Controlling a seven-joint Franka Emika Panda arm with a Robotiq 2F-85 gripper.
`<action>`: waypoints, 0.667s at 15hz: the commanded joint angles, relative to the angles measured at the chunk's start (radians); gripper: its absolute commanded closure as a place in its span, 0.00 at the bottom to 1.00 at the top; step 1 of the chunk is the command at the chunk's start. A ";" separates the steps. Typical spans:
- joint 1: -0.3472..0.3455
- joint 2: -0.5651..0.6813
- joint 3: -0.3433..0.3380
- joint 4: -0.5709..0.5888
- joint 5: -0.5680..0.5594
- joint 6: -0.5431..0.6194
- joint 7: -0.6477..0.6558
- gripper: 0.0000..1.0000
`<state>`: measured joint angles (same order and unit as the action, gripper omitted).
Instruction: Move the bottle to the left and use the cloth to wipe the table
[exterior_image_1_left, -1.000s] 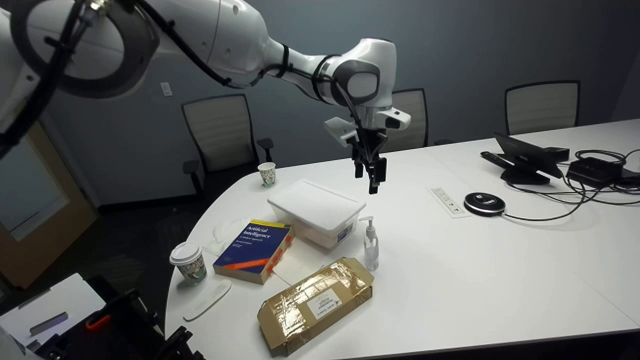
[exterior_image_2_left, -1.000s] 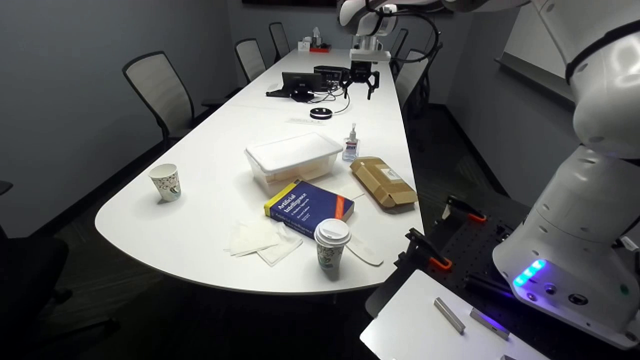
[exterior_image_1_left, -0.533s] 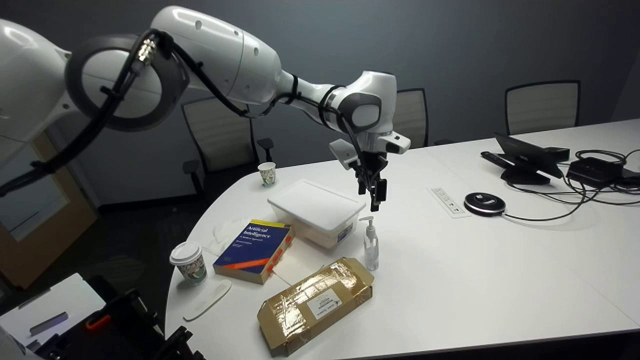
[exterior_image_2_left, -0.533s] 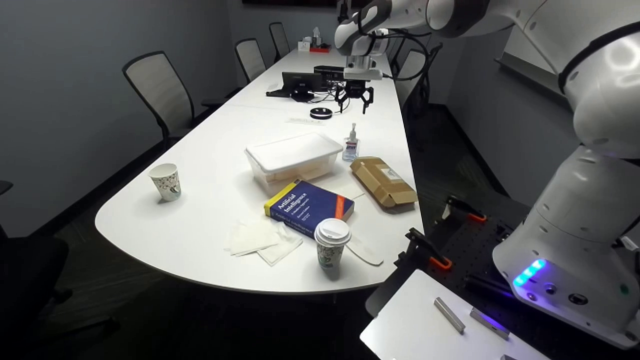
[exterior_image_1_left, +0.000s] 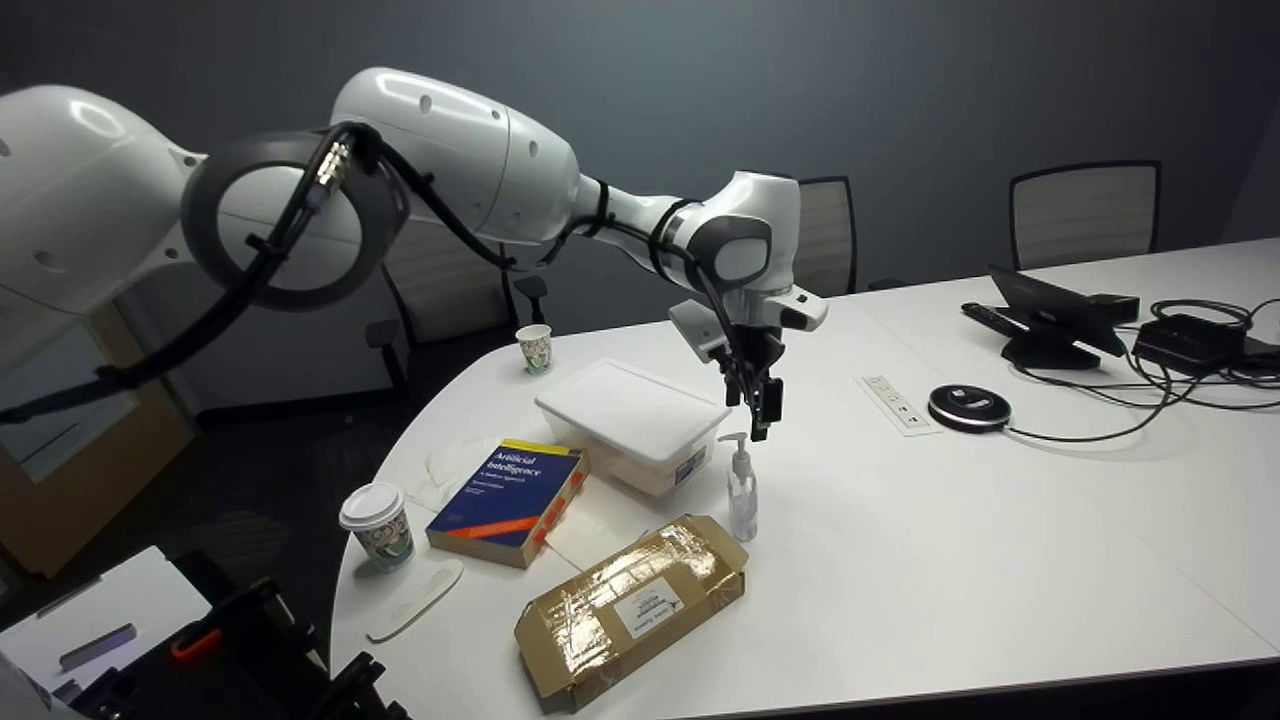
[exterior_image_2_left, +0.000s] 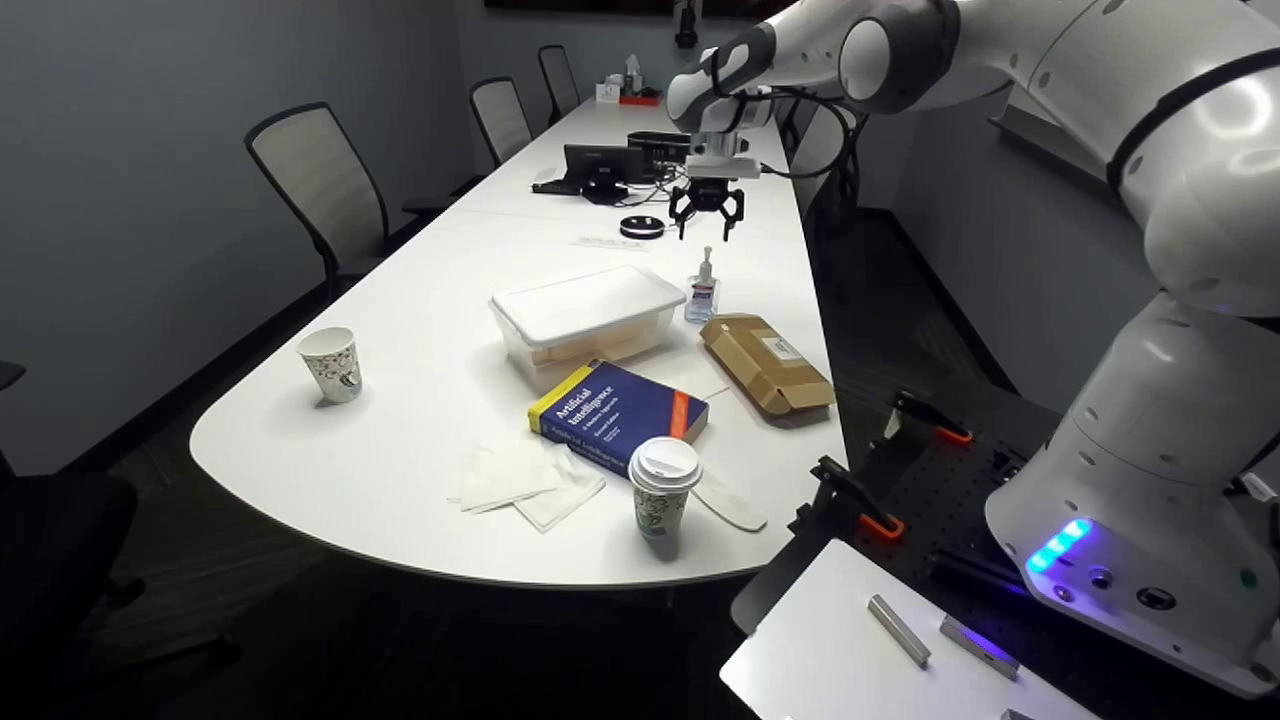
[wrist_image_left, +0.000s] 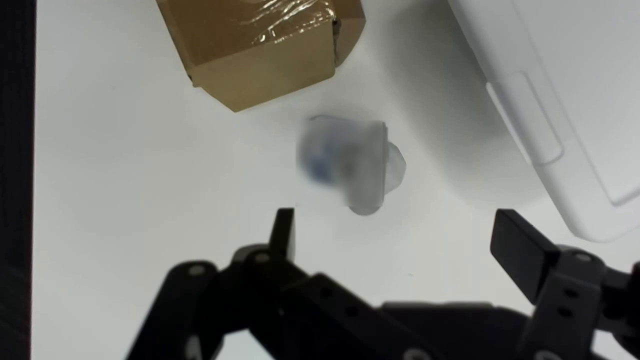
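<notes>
The bottle (exterior_image_1_left: 742, 500) is a slim clear pump bottle with a pale top. It stands upright on the white table (exterior_image_1_left: 960, 570) beside a lidded tub; it also shows in an exterior view (exterior_image_2_left: 702, 300). In the wrist view the bottle (wrist_image_left: 367, 167) is partly blurred and lies just ahead of the fingers. My gripper (exterior_image_1_left: 752, 412) is open and empty, above and a little beyond the bottle; its fingers (exterior_image_2_left: 704, 234) are spread and point down, and they show wide apart in the wrist view (wrist_image_left: 395, 225). White folded cloths or napkins (exterior_image_2_left: 510, 475) lie near the table's curved end.
A lidded clear tub (exterior_image_2_left: 590, 310) and a brown cardboard box (exterior_image_1_left: 635, 610) stand close to the bottle. A blue book (exterior_image_2_left: 620, 410), a lidded cup (exterior_image_2_left: 663, 490), an open cup (exterior_image_2_left: 332, 365) and a pale flat tool (exterior_image_1_left: 415, 600) are nearby. A round black device (exterior_image_1_left: 968, 407) lies farther along.
My arm and gripper have come down and closer to the bottle's top. The gripper has stayed open. The bottle, cloths and other objects have not moved.
</notes>
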<state>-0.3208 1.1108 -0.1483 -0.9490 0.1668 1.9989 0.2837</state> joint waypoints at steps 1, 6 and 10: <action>-0.011 0.046 0.001 0.075 0.006 -0.029 0.019 0.00; -0.019 0.073 0.006 0.096 0.009 -0.039 0.015 0.00; -0.023 0.084 0.010 0.101 0.013 -0.055 0.015 0.00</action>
<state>-0.3343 1.1754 -0.1479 -0.8937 0.1668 1.9916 0.2837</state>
